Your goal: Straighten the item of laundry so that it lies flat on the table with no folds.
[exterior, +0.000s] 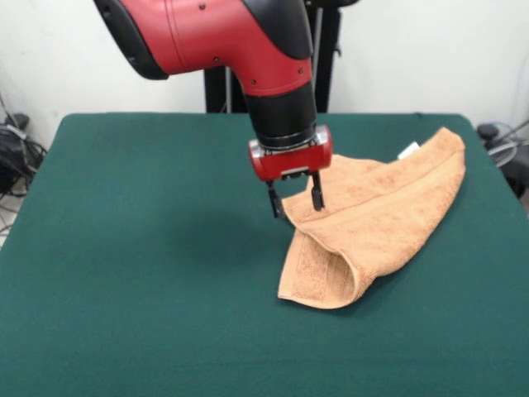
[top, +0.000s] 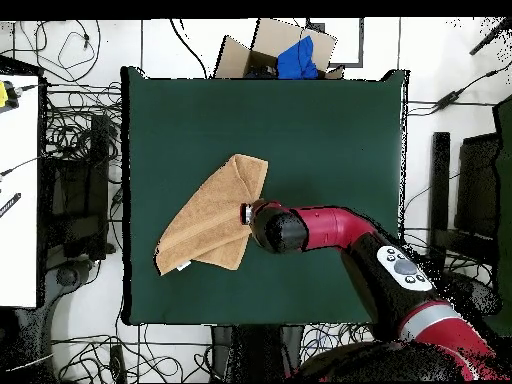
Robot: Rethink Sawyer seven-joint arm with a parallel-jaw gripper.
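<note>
The orange-tan towel lies folded over on itself at the right of the green table. Its near end forms a doubled fold and a white tag shows at its far corner. My gripper is open and points down over the towel's left edge, one finger beside the edge and one over the cloth. It holds nothing that I can see. In the overhead view the towel lies diagonally left of centre on the table, and the arm's wrist covers the fingers at the towel's right edge.
A cardboard box with a blue cloth stands beyond the table's far edge. Cables lie on the floor on both sides. A white desk stands at the left. The robot's pedestal is behind the table.
</note>
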